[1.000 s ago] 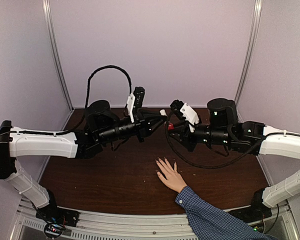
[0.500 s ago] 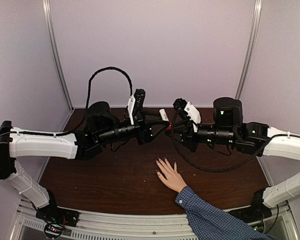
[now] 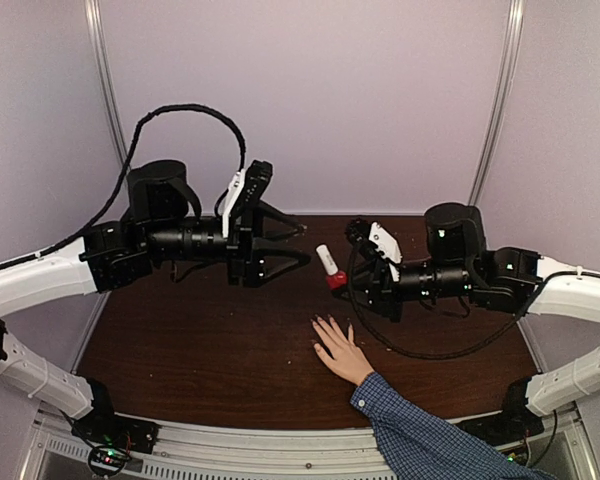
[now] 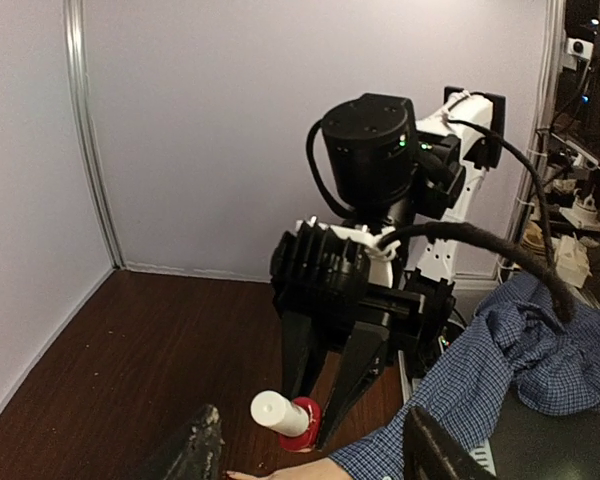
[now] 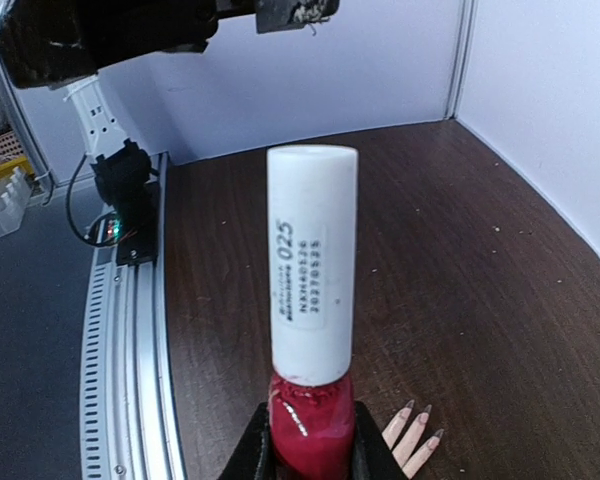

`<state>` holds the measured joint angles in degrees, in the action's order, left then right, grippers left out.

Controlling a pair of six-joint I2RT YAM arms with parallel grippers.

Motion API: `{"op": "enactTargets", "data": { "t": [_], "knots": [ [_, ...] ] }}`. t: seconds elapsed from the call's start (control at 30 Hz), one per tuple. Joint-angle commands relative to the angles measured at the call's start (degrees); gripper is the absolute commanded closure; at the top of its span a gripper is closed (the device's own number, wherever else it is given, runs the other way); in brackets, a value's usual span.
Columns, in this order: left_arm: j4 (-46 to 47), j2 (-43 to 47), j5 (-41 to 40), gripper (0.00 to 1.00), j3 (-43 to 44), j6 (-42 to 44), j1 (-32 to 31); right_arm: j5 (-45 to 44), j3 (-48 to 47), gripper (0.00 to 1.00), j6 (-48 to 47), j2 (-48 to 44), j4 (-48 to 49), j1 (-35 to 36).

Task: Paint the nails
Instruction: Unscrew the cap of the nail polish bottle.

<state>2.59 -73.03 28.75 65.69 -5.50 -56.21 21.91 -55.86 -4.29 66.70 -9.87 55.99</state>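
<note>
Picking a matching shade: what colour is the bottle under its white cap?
The bottle is glossy red, clearest in the right wrist view.

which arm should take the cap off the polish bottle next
Left: the left claw is open, empty and faces the white cap; the right claw is shut on the bottle.

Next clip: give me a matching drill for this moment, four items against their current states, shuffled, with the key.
Items:
1. left gripper
2. right gripper
3. polish bottle
4. hand

States:
A. lying flat on the table
B. open, holding nothing
C. white cap on, held up off the table
D. shut on the bottle's red base

Pairs: 1-B, 2-D, 3-C, 4-A
</note>
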Motion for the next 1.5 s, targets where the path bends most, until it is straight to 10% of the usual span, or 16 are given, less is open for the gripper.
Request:
{"op": "enactTargets", "data": {
  "t": [0.0, 1.47],
  "knots": [
    [-18.08, -1.67, 7.39, 0.38, 5.55, 9.40, 0.36, 8.86, -1.18, 1.00, 0.48, -0.65, -4.21, -0.18],
    [-25.53, -10.03, 7.06, 0.75, 11.85, 17.27, -3.54, 15.91, -2.85, 1.00, -0.54, 2.95, -6.90, 1.05]
  ]
}}
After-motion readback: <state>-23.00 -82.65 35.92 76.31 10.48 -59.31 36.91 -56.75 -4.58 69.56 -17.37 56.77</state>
